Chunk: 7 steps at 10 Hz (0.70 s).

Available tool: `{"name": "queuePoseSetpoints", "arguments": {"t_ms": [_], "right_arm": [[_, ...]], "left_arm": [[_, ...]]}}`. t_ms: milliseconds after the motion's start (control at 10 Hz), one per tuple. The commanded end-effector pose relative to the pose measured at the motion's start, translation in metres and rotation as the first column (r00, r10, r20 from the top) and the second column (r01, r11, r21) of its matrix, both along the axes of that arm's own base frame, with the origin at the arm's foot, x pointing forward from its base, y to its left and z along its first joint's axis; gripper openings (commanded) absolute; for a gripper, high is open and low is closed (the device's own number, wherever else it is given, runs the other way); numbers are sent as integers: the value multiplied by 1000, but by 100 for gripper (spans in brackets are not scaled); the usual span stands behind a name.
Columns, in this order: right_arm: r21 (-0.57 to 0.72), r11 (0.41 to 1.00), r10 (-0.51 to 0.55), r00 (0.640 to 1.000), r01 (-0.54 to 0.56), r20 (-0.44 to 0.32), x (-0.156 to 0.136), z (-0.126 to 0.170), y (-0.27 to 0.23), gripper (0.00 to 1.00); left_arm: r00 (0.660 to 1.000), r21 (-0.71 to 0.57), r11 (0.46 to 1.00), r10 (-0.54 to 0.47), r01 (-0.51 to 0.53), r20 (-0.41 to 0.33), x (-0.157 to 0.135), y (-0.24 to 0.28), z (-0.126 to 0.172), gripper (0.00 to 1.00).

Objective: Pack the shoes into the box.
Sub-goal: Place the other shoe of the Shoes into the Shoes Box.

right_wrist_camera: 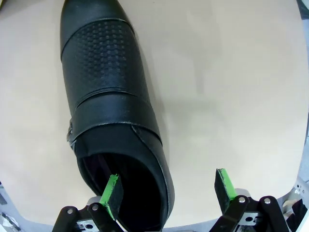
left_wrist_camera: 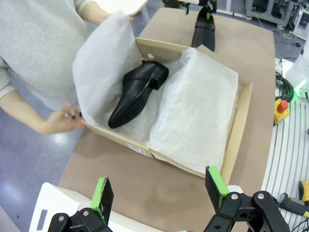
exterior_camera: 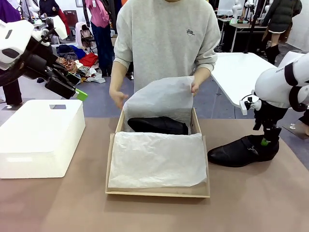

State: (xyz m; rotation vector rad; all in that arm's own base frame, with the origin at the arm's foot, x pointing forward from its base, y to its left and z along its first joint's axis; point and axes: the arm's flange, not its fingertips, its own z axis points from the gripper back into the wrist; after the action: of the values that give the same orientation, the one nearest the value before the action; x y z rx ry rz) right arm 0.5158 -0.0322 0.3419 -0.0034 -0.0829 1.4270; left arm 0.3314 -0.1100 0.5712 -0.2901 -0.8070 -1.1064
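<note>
Claws both stand wide: right claw (exterior_camera: pixel 266 142) over the heel of a shoe (exterior_camera: pixel 240 151) at lower right, left claw (exterior_camera: pixel 79 93) high at upper left.

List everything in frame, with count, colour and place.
shoes: 2, black; boxed shoe lies inside the box, loose shoe on the table right of it
box: 1, tan cardboard, table centre, open
tissue paper: white, lining the box, far sheet lifted
white box: 1, table left
table: 1, brown
person's hands: 2, far side, at the lifted tissue
left pincer: 1, black, green pads, open, raised near the white box
right pincer: 1, same colours, open, at the loose shoe's heel opening
</note>
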Motion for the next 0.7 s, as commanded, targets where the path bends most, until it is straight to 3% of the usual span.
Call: {"name": "queuePoseSetpoints", "arguments": {"t_ms": [0,300,400,600], "right_arm": [[31,999,26,1000,-26,-5,11,-6,-5,100],[35,999,25,999,-24,-43,14,-15,-5,100],[35,999,20,998,-19,-53,15,-15,-4,93],[38,999,10,997,-7,-76,15,-15,-4,57]], "left_arm": [[1000,-8,1000,-7,7,-2,0,0,1,100],[1000,-8,1000,-7,7,-2,0,0,1,100],[1000,-8,1000,-7,7,-2,0,0,1,100],[1000,-8,1000,-7,7,-2,0,0,1,100]]}}
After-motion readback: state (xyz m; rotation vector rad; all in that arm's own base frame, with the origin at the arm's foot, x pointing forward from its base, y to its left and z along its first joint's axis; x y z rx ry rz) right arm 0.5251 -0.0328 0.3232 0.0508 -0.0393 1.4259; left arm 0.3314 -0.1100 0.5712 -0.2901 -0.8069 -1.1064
